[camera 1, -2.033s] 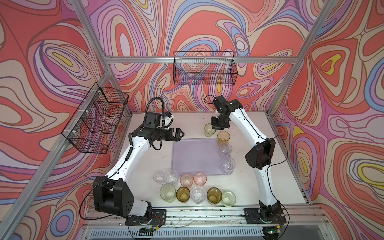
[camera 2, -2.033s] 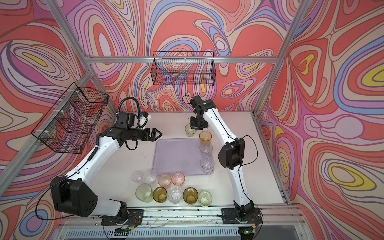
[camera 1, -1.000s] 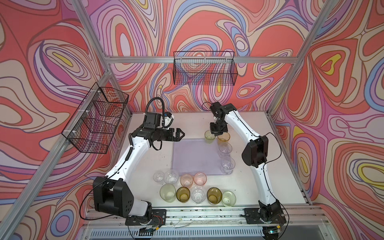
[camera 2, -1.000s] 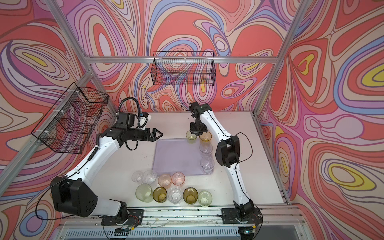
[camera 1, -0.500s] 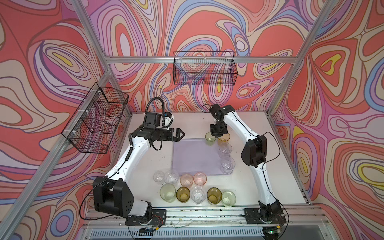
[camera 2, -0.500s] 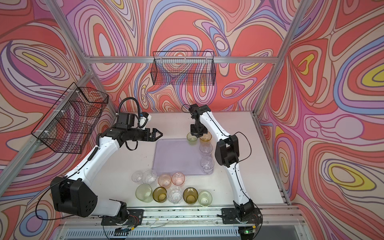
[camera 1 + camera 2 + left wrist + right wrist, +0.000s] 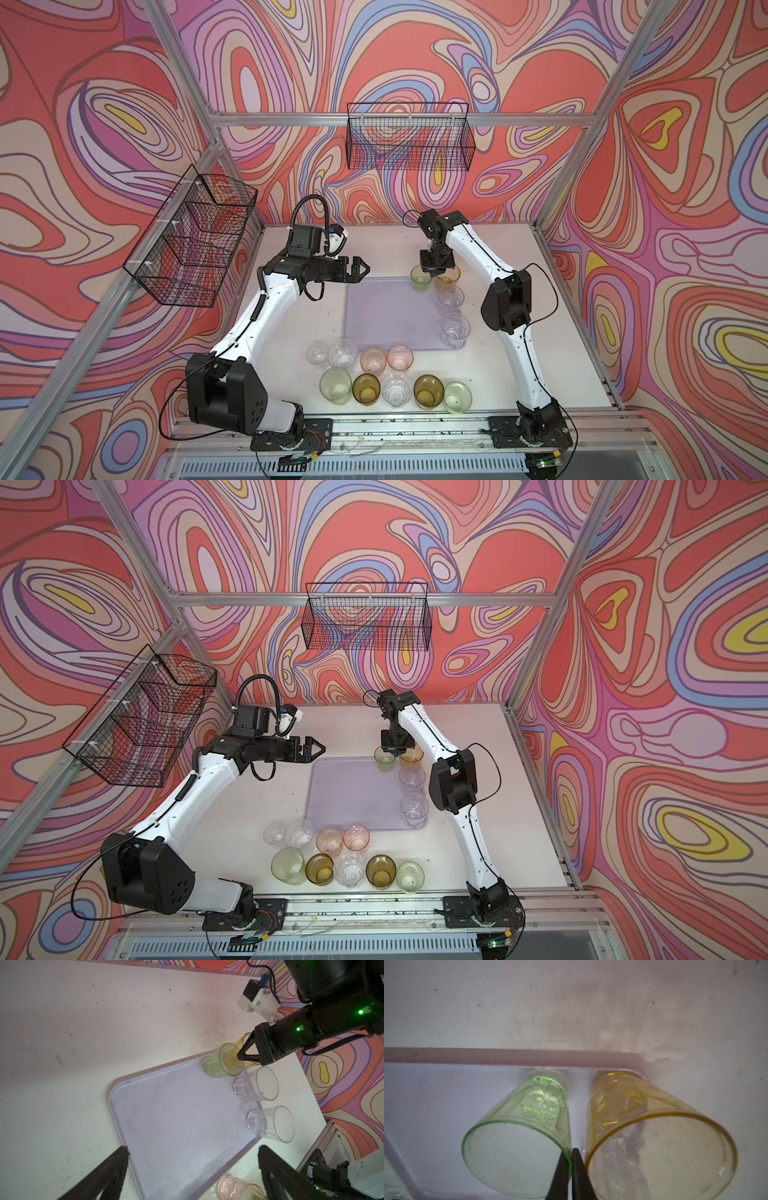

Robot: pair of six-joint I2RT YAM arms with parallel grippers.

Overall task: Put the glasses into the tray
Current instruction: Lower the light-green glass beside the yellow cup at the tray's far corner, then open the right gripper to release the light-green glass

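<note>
Top views, quick pass from the front: we log the front-row glasses [image 7: 396, 390], five upright along the near edge of the table [image 7: 573, 353], pale green at both ends, two olive-brown, one clear in the middle, rims nearly touching. Just behind sit the second-row glasses [image 7: 373, 360], two clear and two pale pink, close to the near rim of the tray [image 7: 386, 316]. It is flat, pale lavender, with rounded corners and a low rim. Its left and middle floor is bare, so we note wide room there. Its right edge is lined: the near clear glass [image 7: 455, 330] with a faceted base, then the second clear glass [image 7: 449, 298], then the amber glass [image 7: 451, 274] in the far right corner. Just beside that, inside the far rim, is the pale green glass [image 7: 517, 1147], upright, translucent, with a faceted bottom; whether its base rests on the floor we cannot tell. The right gripper [image 7: 572, 1150] points down with fingers clenched on this glass's rim, one finger inside, the other in the narrow gap to the amber one. The left gripper [image 7: 362, 270] hangs near the tray's far left corner, fingers spread wide, nothing in them. Farther back, wire baskets [image 7: 409, 137] hang on the walls.
</note>
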